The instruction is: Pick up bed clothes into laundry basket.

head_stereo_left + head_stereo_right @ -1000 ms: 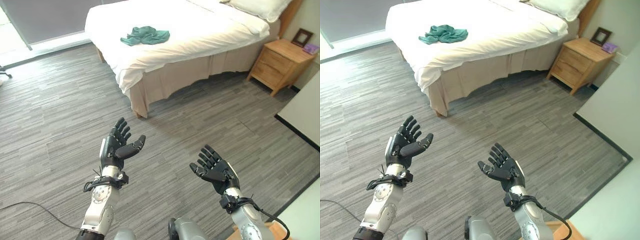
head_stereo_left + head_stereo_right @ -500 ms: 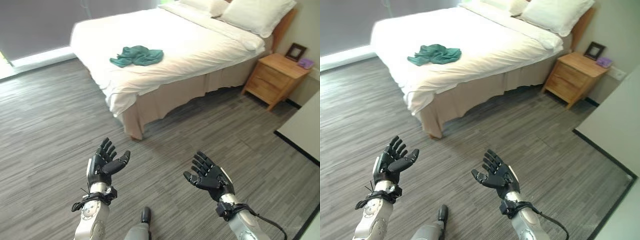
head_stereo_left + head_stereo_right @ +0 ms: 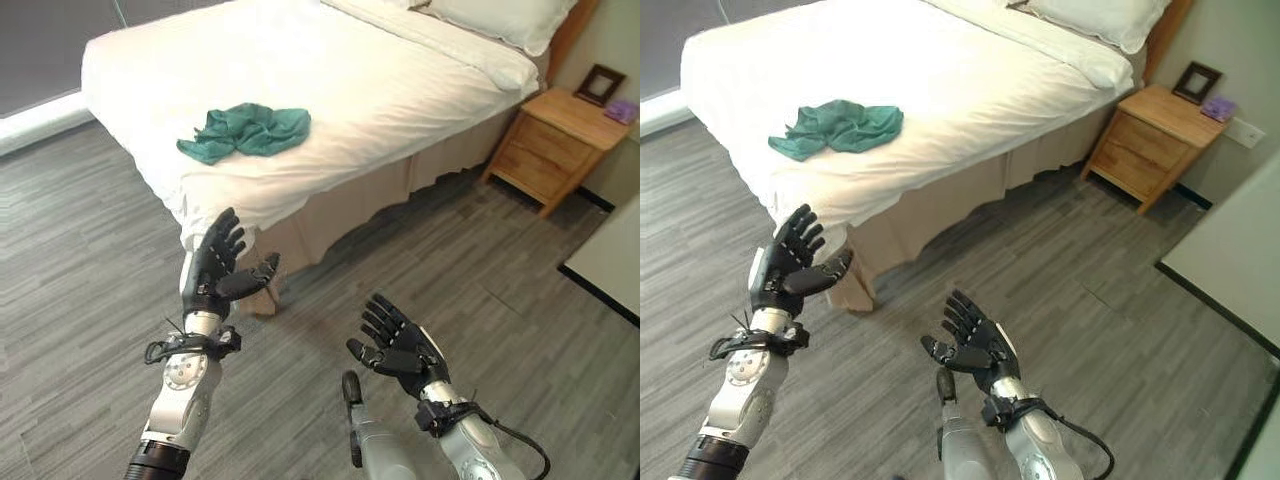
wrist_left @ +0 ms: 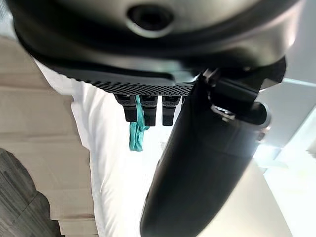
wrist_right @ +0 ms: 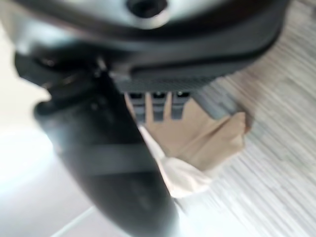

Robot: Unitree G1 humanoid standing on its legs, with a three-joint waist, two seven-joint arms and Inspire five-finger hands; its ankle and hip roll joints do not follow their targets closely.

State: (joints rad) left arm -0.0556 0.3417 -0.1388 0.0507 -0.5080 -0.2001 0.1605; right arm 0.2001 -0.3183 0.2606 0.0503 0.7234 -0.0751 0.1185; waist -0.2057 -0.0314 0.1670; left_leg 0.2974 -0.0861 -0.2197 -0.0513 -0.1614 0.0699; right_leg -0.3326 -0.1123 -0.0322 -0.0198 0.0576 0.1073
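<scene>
The right hand (image 3: 398, 347) hovers low over the grey wood-plank floor (image 3: 80, 300), fingers spread wide and empty. The left hand (image 3: 215, 268) is raised higher near the bed's corner, also splayed and empty. Farther off, a crumpled teal green garment (image 3: 246, 131) lies on the white-sheeted bed (image 3: 380, 80), well apart from both hands.

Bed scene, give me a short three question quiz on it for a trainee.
1. True or false: the green cloth lies on the bed.
2. Which hand is raised nearer the bed's corner: A) left hand B) right hand?
3. Fill in: the picture frame stands on the ____.

Key: 1 true; 2 A; 3 nightstand.
</scene>
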